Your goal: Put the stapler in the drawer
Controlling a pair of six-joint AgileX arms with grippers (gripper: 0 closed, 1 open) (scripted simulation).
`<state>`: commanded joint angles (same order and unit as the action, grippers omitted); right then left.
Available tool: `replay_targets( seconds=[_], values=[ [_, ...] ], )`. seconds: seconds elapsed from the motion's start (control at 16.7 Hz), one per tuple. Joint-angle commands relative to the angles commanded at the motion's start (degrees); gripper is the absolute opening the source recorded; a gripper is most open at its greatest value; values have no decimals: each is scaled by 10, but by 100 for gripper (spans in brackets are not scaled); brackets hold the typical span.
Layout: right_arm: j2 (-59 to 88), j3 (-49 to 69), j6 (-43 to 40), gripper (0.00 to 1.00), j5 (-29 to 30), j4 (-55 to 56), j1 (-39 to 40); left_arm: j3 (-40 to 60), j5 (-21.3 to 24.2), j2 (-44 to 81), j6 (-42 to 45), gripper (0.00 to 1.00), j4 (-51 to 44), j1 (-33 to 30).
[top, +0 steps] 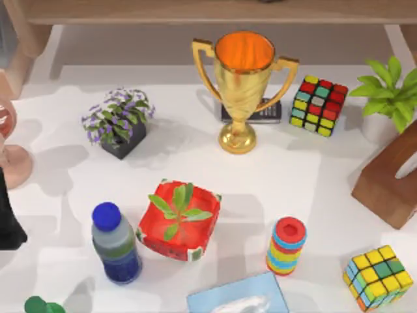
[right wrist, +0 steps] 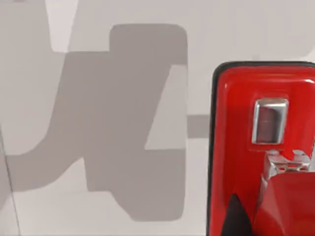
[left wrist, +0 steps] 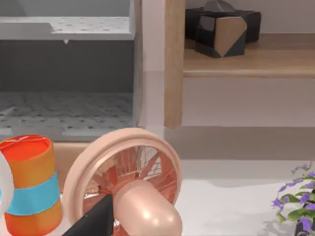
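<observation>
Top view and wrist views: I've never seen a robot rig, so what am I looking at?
Two AgileX robot arms work at a white table in a simulation. The top view looks down from overhead: a gold trophy, a puzzle cube, a red planter, a bottle and a ring stack; the left arm is at its left edge. Each wrist view comes from a camera on an arm. The left one sees a pink fan before a shelf; the right one looks closely at the red stapler. Whether anything is held, I cannot tell.
</observation>
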<state>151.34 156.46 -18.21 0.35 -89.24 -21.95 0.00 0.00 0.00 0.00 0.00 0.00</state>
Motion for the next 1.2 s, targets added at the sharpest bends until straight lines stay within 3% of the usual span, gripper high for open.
replay_targets(
  seconds=[0.48, 1.2],
  values=[
    [-112, 21, 74, 0, 27, -7, 3, 0, 0, 0, 0, 100, 0, 0],
    [17, -78, -27, 0, -2, 38, 4, 0, 0, 0, 0, 100, 0, 0]
  ],
)
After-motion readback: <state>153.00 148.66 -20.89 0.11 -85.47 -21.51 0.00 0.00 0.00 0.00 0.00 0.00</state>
